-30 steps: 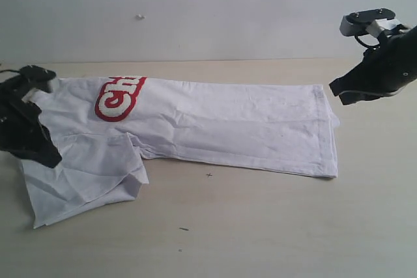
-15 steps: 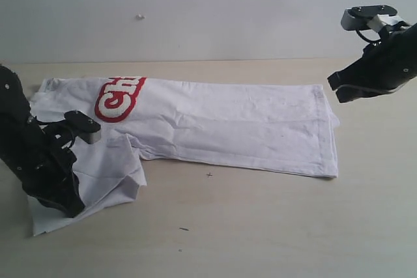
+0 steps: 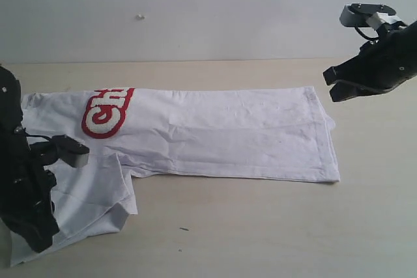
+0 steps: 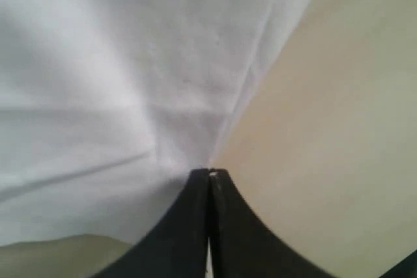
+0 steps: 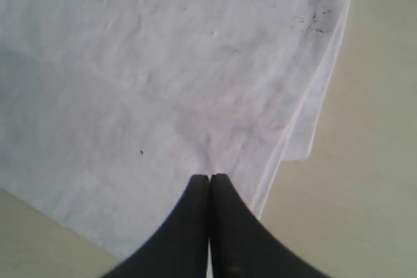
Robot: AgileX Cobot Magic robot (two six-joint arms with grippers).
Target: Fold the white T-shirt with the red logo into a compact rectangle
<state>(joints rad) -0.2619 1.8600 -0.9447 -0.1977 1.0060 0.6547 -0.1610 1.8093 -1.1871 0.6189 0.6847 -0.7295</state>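
left jaws press on the wrinkled white t-shirt [image 3: 228,135], folded lengthwise.

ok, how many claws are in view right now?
2. The left claw is shut and presses on the white T-shirt at its near-left flap. The right claw is shut and hovers over the hem end on the right.

red logo [image 3: 103,112]: partly out of sight at fold | white T-shirt [image 3: 228,131]: part of left edge behind left arm [image 3: 23,190]
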